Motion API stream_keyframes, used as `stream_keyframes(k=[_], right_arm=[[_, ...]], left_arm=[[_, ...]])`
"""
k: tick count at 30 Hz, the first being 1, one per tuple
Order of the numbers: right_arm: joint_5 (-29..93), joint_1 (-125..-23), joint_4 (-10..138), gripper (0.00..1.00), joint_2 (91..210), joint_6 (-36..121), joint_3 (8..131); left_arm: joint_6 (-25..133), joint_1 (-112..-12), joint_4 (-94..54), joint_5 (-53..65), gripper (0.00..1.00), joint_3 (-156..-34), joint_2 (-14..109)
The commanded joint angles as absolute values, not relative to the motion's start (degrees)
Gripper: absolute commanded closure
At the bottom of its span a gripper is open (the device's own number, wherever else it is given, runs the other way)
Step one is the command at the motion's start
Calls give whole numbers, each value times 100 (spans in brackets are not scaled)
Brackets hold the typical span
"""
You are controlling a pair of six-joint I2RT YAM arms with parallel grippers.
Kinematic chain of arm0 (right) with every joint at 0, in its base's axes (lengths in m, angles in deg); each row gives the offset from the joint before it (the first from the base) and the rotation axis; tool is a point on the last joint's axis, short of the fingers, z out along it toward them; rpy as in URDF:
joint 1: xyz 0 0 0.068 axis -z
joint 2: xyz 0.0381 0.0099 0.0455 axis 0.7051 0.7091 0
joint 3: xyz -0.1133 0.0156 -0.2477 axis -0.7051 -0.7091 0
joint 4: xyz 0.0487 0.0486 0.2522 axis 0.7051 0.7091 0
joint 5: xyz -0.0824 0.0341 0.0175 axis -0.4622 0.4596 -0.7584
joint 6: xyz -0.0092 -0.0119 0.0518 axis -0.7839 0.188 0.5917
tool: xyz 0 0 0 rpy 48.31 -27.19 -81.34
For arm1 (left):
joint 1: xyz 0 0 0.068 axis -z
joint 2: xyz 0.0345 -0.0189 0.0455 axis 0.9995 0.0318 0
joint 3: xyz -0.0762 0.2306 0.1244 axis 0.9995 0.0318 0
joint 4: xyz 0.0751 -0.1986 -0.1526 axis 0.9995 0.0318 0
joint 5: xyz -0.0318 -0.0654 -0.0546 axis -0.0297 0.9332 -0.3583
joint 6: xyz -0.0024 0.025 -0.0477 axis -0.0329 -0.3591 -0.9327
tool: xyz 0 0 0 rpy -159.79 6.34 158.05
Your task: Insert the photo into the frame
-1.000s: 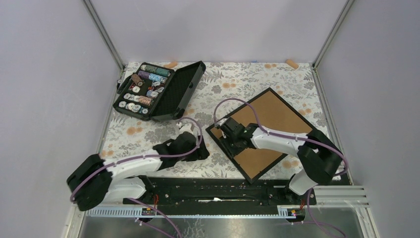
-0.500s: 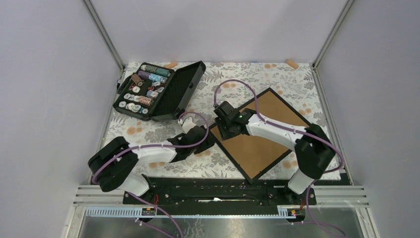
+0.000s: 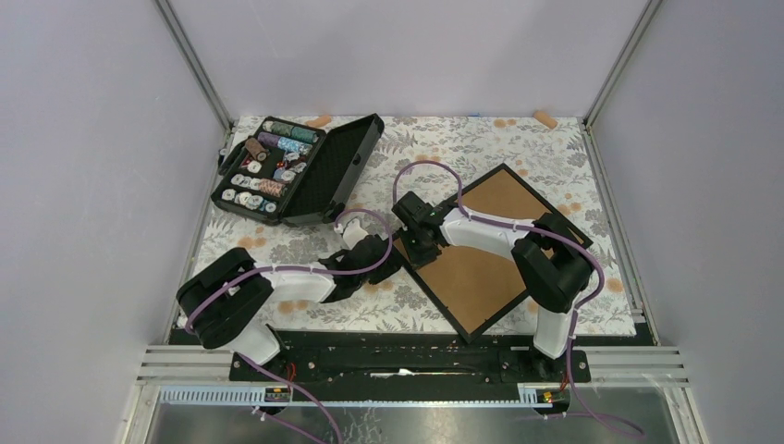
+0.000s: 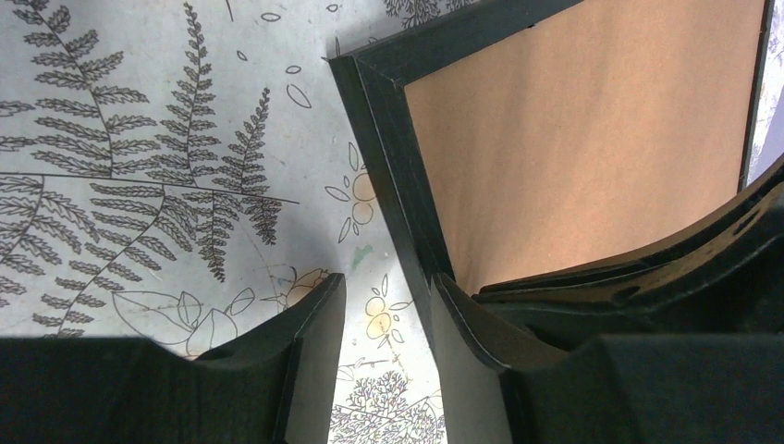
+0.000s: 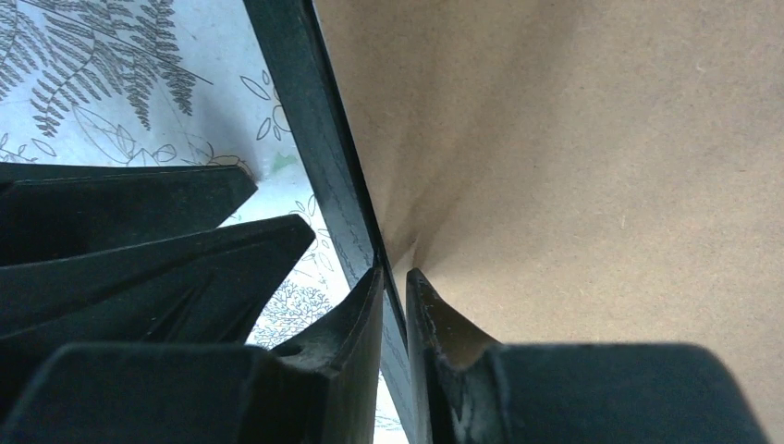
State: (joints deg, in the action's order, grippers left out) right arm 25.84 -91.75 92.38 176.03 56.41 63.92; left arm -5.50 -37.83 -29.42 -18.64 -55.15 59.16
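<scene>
The frame lies back-up on the table, its brown board facing up inside the thin black rim. My right gripper is closing on the rim of its left side; in the right wrist view the rim runs between the two fingers of the gripper, one finger on the board. My left gripper is open just outside that same side. In the left wrist view only cloth lies between its fingers, and the frame's side rim is beside its right finger. The photo is not in view.
An open black case of thread spools stands at the back left. The floral cloth covers the table. Two small orange pieces lie by the back wall. Grey walls close in the sides and back.
My right gripper has moved up and left along the frame's left side toward its corner. My left arm has reached right, bringing its gripper up to the frame's left side.
</scene>
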Motion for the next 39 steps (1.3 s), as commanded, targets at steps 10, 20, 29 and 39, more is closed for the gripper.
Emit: stream_keyframes(k=[10, 20, 29, 39], right_arm=[[2323, -9184, 9376, 80, 17834, 5613, 6712], [2109, -9186, 10042, 89, 18161, 5785, 6964], [1861, -9175, 10351, 91, 18537, 5972, 7006], [2396, -8822, 9712, 93, 18729, 5655, 6373]], left_arm=[[-519, -3784, -2722, -1997, 63, -5522, 6432], [-642, -3784, -2259, -2093, 71, -5757, 6704], [-915, -3782, -2030, -2129, 76, -5629, 6921], [-1100, -3916, -1735, -2136, 83, -5413, 7274]])
